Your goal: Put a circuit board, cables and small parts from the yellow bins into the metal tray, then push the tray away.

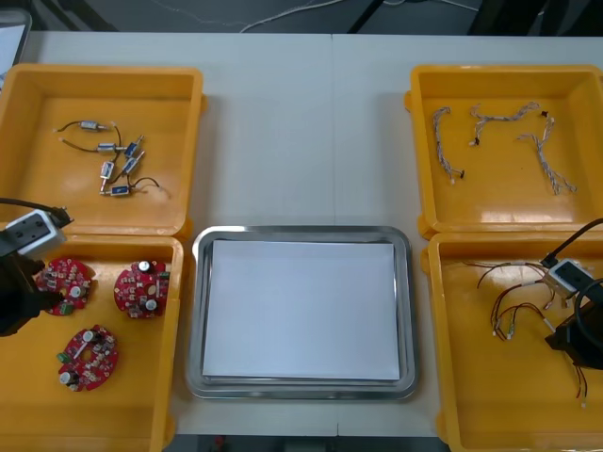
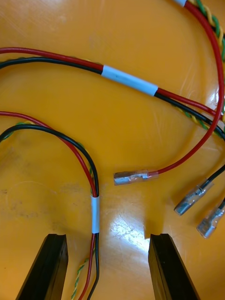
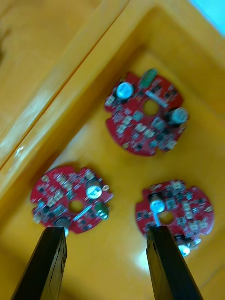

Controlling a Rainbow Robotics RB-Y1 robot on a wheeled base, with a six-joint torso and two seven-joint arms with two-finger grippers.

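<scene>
The left arm [image 1: 14,292] reaches in low at the robot's left side with its wrist bent downward. The left pincer [image 3: 105,229] stands open, its two black fingers [image 3: 51,262] held well apart. The right arm [image 1: 584,330] sits low at the robot's right side in much the same pose, the right pincer [image 2: 107,235] pointing down with its own fingers [image 2: 164,267] likewise spread wide, clamping nothing.
</scene>
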